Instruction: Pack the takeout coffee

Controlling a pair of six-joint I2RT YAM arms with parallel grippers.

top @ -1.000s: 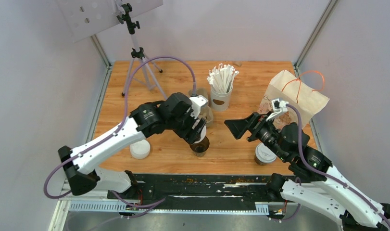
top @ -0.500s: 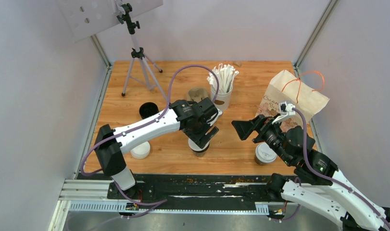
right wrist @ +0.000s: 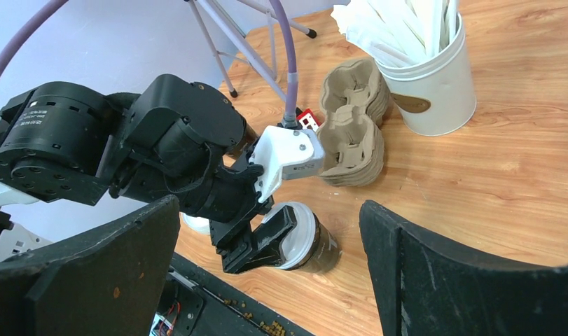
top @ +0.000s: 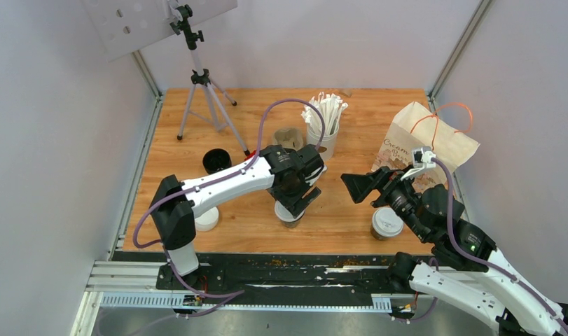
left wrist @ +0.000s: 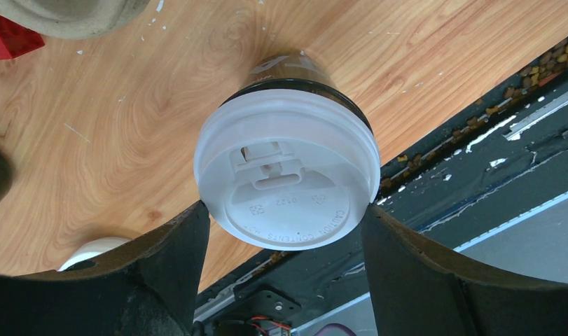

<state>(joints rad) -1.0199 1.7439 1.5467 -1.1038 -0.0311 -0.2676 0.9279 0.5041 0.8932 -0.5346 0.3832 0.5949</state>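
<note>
So the left gripper point(top: 295, 204) is parked right on top of the first coffee cup point(left wrist: 288, 70), which stands near the front middle of the wooden table point(top: 365, 105). In the left wrist view its white lid point(left wrist: 288, 175) sits squarely between the two fingers point(left wrist: 162, 266). The jaws are spread about lid-wide and both tips look to be touching the rim on opposite sides, so it has the lid pinched. The right gripper point(top: 351, 187) hangs off to the right of that cup, well apart from it, jaws gaping wide with nothing in them. The second coffee cup point(top: 386, 222), lid on, stands by the front edge just beside the right arm, not between any jaws. The pulp cup tray point(top: 289, 138) and the white cup of wrapped sticks point(top: 323, 136) sit behind the left gripper, and the paper bag point(top: 435, 140) is at the far right.
</note>
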